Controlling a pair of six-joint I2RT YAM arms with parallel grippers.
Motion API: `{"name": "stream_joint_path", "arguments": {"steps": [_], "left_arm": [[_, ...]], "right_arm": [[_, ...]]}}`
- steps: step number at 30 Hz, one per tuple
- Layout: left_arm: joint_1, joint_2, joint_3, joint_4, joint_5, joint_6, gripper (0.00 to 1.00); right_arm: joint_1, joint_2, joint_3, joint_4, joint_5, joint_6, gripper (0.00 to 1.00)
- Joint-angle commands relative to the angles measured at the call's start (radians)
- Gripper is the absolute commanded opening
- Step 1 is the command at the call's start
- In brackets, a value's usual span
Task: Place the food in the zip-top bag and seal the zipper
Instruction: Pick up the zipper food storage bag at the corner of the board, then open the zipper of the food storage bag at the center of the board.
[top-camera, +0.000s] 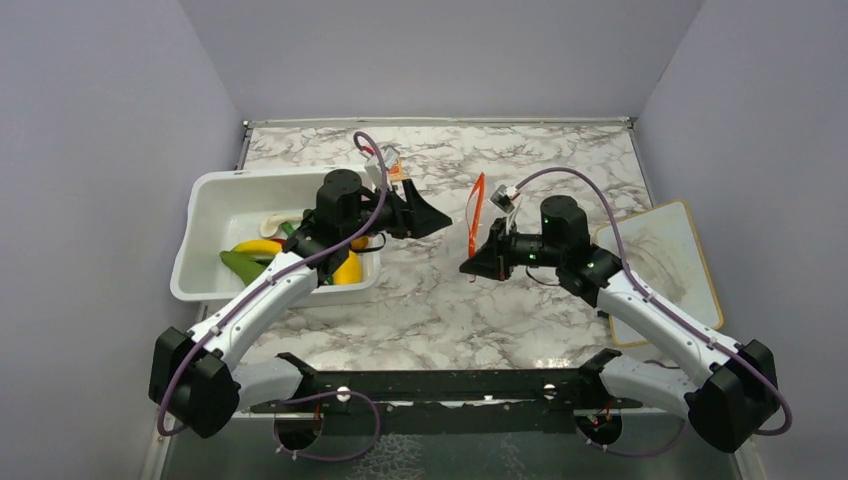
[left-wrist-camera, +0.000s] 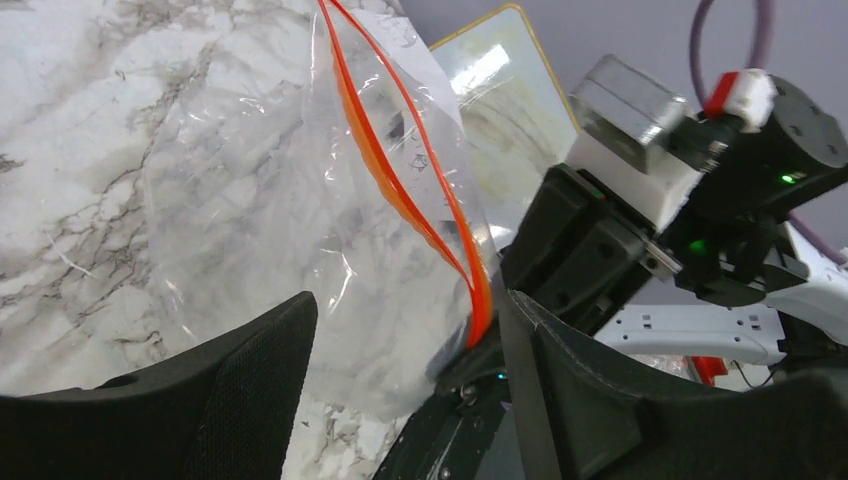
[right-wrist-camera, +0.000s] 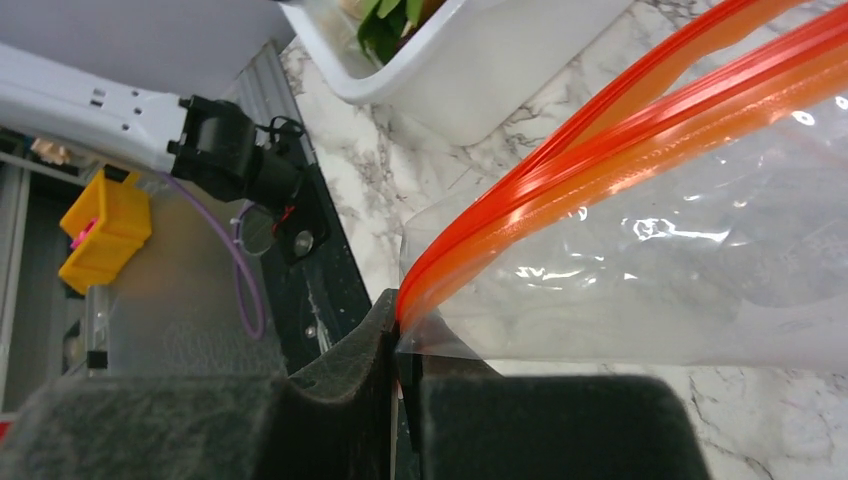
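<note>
No text, label, brand, number or sign can be read in any of the three views. The zip-top bag, at the centre of the left wrist view, shows only plain clear film and its orange-red zipper, neither with legible print. Small dark marks on the white arm link, at the lower right of that view, are too small to tell as letters.
</note>
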Motion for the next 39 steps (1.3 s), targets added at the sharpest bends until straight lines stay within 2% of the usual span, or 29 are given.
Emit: {"name": "stream_joint_path", "arguments": {"steps": [1,5,9,28,31,36,39], "left_arm": [[-0.043,0.076,0.024,0.059,0.039,-0.039,0.69],[-0.060,0.106,0.014,0.097,0.015,-0.047,0.67],[-0.060,0.137,0.010,0.106,-0.020,-0.046,0.51],[-0.062,0.230,0.021,0.092,-0.048,-0.030,0.47],[-0.062,0.231,0.013,0.089,-0.048,-0.046,0.39],[-0.062,0.233,0.009,0.089,-0.039,-0.071,0.37],[-0.062,0.244,-0.001,0.124,-0.009,-0.087,0.24]], "right_arm": [[0.028,0.010,-0.010,0.042,-0.089,-0.039,0.04],[0.042,0.018,-0.019,0.063,-0.118,-0.038,0.04],[0.055,0.032,-0.017,0.071,-0.131,-0.040,0.04],[0.099,0.066,-0.008,0.070,-0.106,-0.055,0.04],[0.099,0.059,-0.012,0.074,-0.097,-0.053,0.04],[0.100,0.063,-0.018,0.074,-0.091,-0.056,0.04],[0.100,0.067,-0.016,0.069,-0.081,-0.049,0.05]]}}
